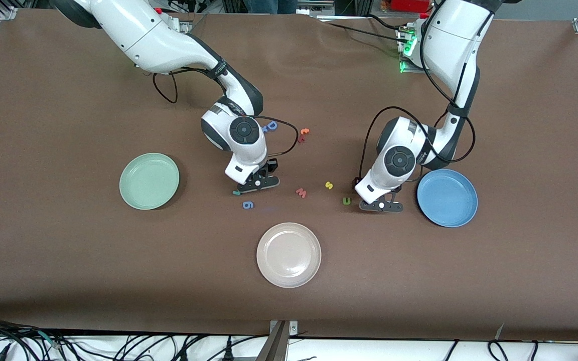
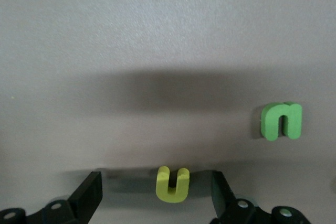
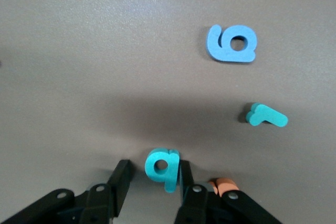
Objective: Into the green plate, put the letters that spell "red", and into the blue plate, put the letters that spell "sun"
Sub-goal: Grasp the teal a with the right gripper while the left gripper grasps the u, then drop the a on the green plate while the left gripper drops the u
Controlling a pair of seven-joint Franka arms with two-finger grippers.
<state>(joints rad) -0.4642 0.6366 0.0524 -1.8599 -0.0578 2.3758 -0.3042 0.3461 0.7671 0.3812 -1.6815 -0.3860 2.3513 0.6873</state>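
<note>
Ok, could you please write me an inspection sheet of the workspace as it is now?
Surface: brown table, flat.
Job's things: green plate and blue plate hold no letters; yellow s, green n and teal r lie on the table.
Clutter: cream plate, blue 6, pink w, blue D, orange t.
Hands: left hand open astride yellow u; right hand closing on teal d, orange e beside it.
Cables: black cables loop at both wrists; cable bundle along the table's near edge.
Surroundings: green light at the left arm's base.
</note>
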